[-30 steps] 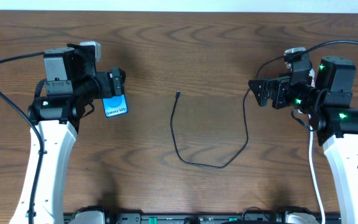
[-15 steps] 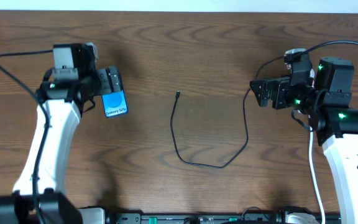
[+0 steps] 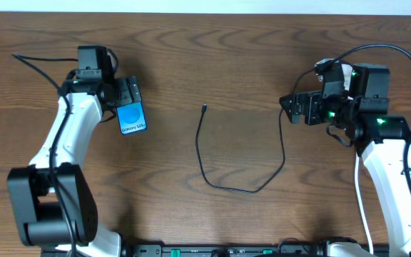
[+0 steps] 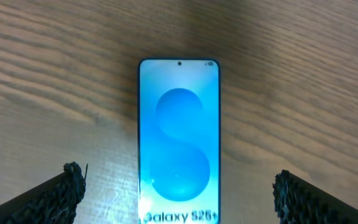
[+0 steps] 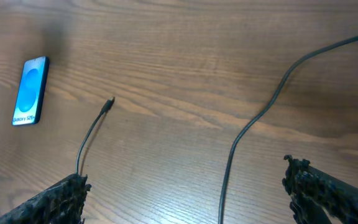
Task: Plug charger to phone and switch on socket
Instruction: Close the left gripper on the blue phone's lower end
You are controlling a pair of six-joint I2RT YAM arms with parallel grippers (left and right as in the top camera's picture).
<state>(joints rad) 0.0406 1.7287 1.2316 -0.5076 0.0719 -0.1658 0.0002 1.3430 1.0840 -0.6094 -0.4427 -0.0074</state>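
1. The left hand (image 4: 179, 198) hangs over a small rectangular smartphone (image 4: 179, 143) with a bright blue screen and dark edges. Its two black textured fingertips (image 4: 72, 186) are spread wide and grip nothing.
2. In the left wrist view the smartphone's end with the black "Galaxy S25+" lettering lies between those fingertips. Neither fingertip touches its sides.
3. The smartphone lies flat, screen up, on the dark brown wooden surface (image 3: 191, 43).
4. The right hand (image 5: 188, 190) is well apart from the smartphone, far across the surface to its right. It is held above the wood, with its fingertips (image 5: 67, 194) also spread wide and nothing between them.
5. A long thin black charger cable (image 3: 198, 143) comes away from beside the right hand, sags in a loose loop toward the near edge, then climbs back.
6. The cable ends in a small black plug tip (image 3: 203, 108), which rests on the surface between the smartphone and the right hand, apart from both.
7. In the right wrist view the plug tip's free end points up and slightly to the right.
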